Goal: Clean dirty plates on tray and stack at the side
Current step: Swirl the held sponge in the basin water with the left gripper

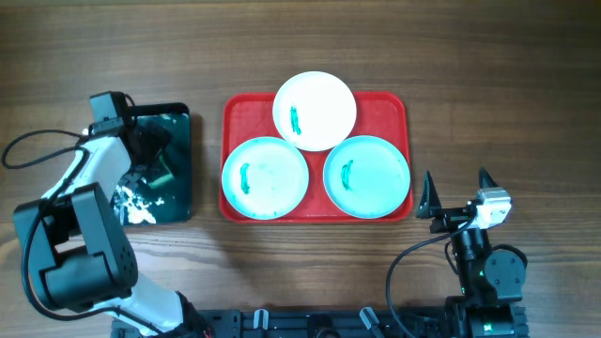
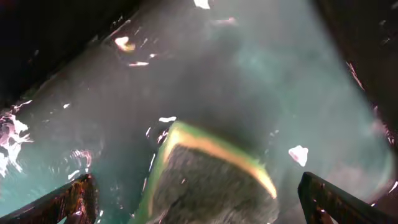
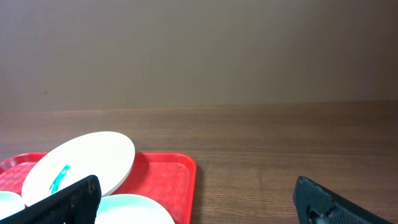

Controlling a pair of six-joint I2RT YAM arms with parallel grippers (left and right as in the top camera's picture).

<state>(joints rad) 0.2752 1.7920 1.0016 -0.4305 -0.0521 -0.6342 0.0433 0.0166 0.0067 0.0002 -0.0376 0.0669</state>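
Three plates lie on the red tray (image 1: 237, 113): a white plate (image 1: 315, 111) at the back, a light blue plate (image 1: 265, 177) at front left and a second light blue plate (image 1: 367, 176) at front right. Each has a teal smear. My left gripper (image 1: 150, 158) is open over the black tray. In the left wrist view its fingers (image 2: 199, 208) stand wide on either side of a sponge (image 2: 211, 180) with a yellow-green edge, not touching it. My right gripper (image 1: 457, 195) is open and empty, right of the red tray. It sees the white plate (image 3: 81, 165) and the tray (image 3: 168, 174).
The narrow black tray (image 1: 178, 188) lies left of the red tray and holds wet, glinting liquid (image 2: 93, 124). Bare wooden table (image 1: 488, 75) lies right of and behind the red tray. The arm bases stand at the front edge.
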